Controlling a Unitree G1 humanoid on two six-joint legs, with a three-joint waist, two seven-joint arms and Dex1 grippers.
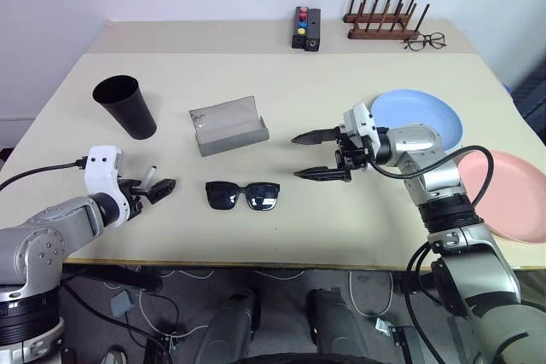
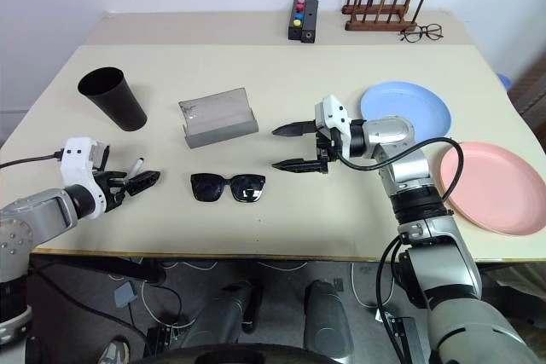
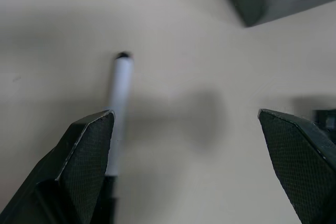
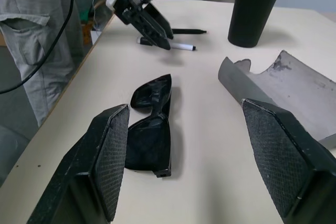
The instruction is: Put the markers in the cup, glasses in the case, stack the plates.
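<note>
Beige table (image 1: 358, 83) carries black sunglasses (image 1: 242, 195) near its front edge, the open grey case (image 1: 229, 126) just behind them and the black cup (image 1: 125, 106) toward the left edge. Left claw (image 1: 147, 190) hangs wide over a white marker (image 3: 118, 103); a black marker (image 4: 188, 31) lies beyond. Right claw (image 1: 320, 155), wide and empty, hovers right of the sunglasses with bare table between. Blue plate (image 1: 418, 117) and pink plate (image 1: 508, 195) sit apart by the right edge. Spectacles (image 1: 424, 41), a wooden rack (image 1: 384, 14) and a button box (image 1: 305, 28) line the far edge.

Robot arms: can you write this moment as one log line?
left gripper: open over white marker | right gripper: open above table | sunglasses: beside open case
</note>
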